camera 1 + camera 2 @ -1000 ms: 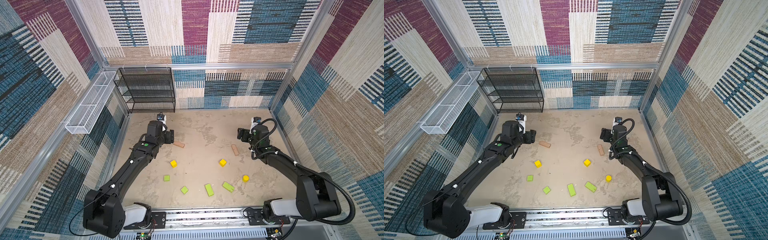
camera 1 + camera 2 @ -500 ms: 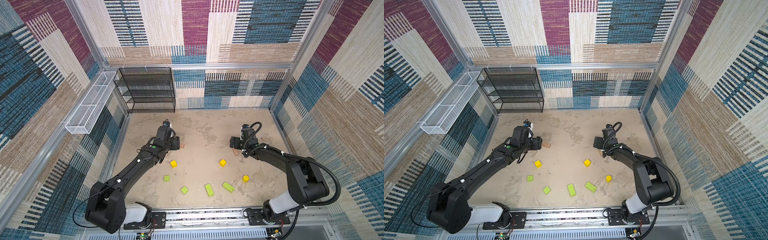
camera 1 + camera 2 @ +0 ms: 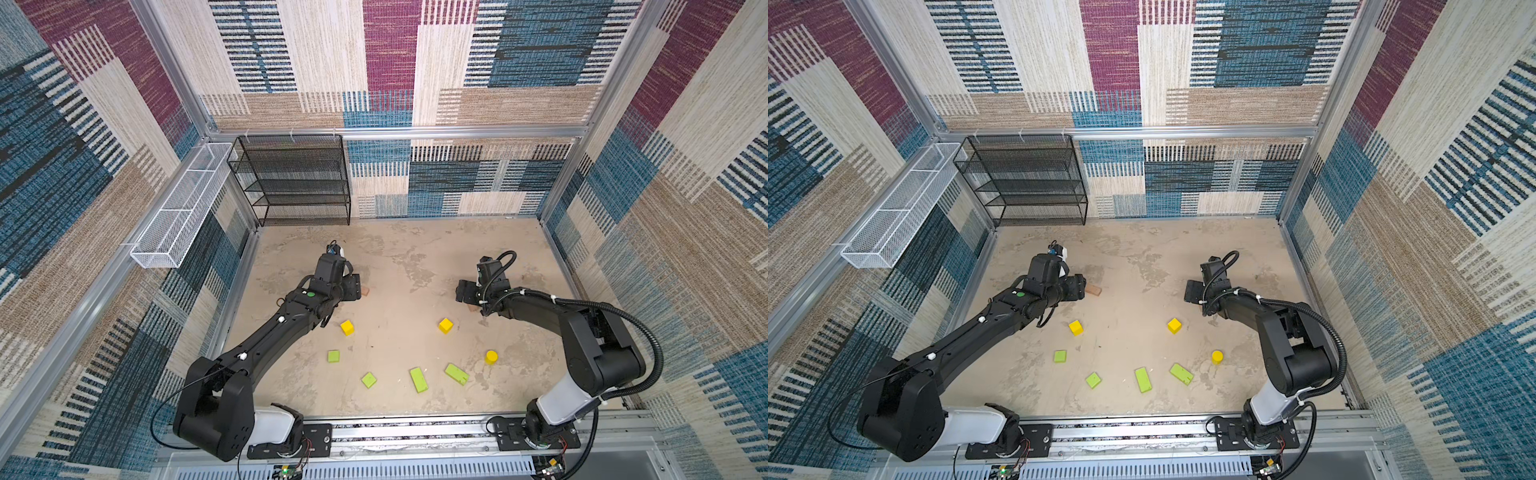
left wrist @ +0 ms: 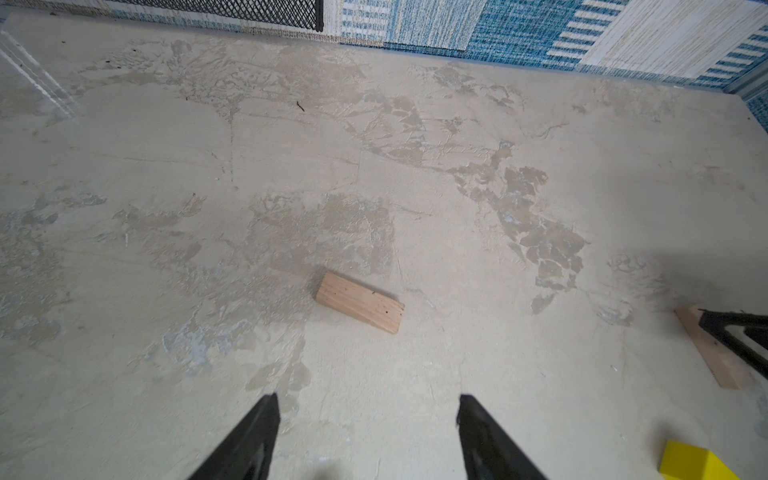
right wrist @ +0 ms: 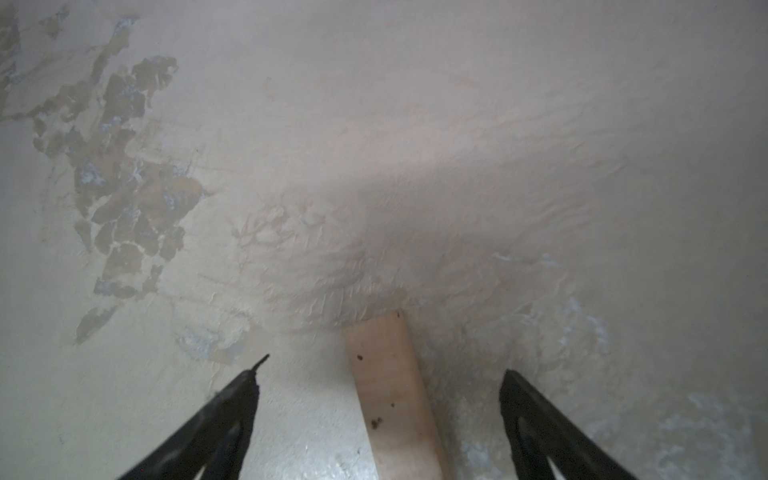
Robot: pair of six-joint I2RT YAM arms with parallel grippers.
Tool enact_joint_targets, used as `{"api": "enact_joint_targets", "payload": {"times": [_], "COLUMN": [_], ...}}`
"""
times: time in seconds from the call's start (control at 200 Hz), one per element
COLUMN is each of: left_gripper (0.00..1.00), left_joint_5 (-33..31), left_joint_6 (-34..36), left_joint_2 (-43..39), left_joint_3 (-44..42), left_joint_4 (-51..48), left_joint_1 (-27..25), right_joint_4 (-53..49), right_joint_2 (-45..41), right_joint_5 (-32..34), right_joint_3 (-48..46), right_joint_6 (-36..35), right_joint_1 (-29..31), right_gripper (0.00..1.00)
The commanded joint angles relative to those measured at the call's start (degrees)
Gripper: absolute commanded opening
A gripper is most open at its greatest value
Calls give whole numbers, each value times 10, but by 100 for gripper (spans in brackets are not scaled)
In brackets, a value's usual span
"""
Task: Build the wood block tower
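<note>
- Left gripper [image 4: 365, 405] spread wide, empty; plain tan wooden bar [image 4: 359, 302] lies flat just ahead, presumably its pick.
- Right gripper [image 5: 384, 374] gaping astride second tan wooden bar [image 5: 392, 407], not touching it; seemingly lined up to pinch.

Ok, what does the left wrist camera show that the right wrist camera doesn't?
Only the left wrist: the left tan bar lying flat ahead of the open left jaws, a corner of a yellow cube, and the black mesh shelf. Only the right wrist: both right jaws, open, standing clear either side of the right tan bar. Both: that right tan bar, part of one right jaw, and the tabletop.
</note>
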Motion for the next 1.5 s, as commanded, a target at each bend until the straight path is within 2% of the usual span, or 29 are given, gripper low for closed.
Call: {"api": "enact_joint_targets", "payload": {"times": [0.0,0.24,0.696,0.831,0.921,1.047,1.167,1.402,1.492], "left_gripper": [69,67,65,65,65,66,66,68,68], "left_joint_5": [-3,1,1,-3,-5,0,6,1,-10], "left_joint_6": [-10,-12,-12,-11,-11,-12,-13,-13,-10], "left_joint_2": [9,16,9,7,9,15,22,25,26], "left_joint_3": [9,17,16,16,15,17,20,24,25], "left_joint_4": [-3,-10,-16,-17,-16,-12,-12,-20,-28], "left_joint_1": [0,0,-1,-1,-1,-1,-1,0,-1], "right_joint_4": [-7,4,-4,-30,-58,-88,-102,-134,-125], "right_joint_2": [15,45,117,81,38,-30,-71,-54,-35], "right_joint_5": [-19,-56,-110,-78,-28,37,68,108,113], "right_joint_3": [9,18,101,105,97,79,56,48,42], "right_joint_6": [9,37,59,55,58,71,88,124,137], "right_joint_1": [2,26,98,101,105,109,110,115,122], "right_gripper": [85,73,70,73,76,83,89,100,99]}}
